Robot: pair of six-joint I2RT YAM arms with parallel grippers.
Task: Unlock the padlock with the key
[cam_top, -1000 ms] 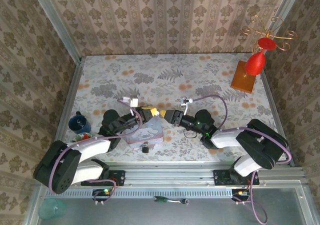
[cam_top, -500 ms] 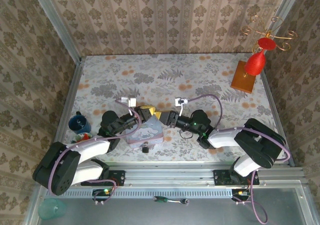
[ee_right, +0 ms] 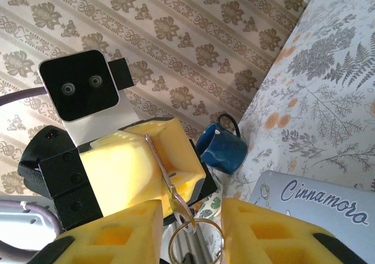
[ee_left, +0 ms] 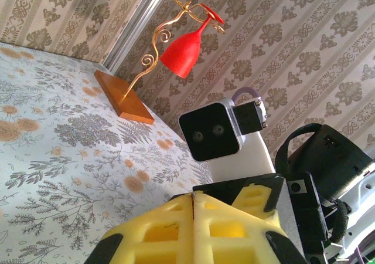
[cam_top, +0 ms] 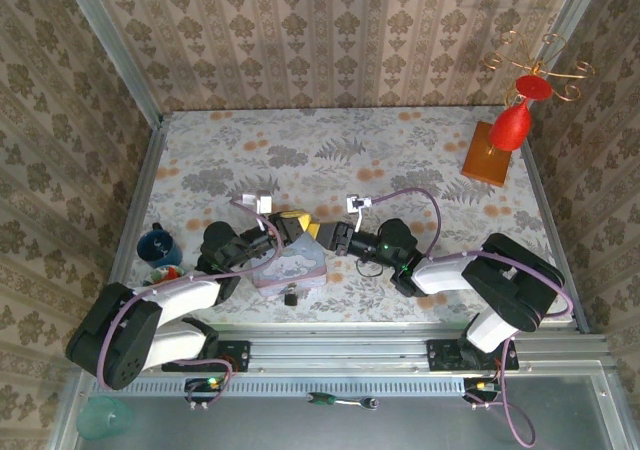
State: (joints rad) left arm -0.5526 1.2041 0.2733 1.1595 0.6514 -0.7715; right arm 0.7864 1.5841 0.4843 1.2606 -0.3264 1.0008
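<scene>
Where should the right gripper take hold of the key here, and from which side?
Probably the free end of the key, jutting from the shut left gripper. Bring the right gripper straight on, one finger per flat face; the head with its ring lies between its open fingers.

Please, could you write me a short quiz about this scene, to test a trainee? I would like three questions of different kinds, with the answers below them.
1. True or false: the padlock sits at the near edge of the tin, with no pincer on it.
2. What pinches the blade of the key?
A) the left pincer
B) the right pincer
C) nothing
3. Which part of the key sits between the fingers of the open right pincer?

Key: 1 true; 2 A; 3 the head with its ring.
</scene>
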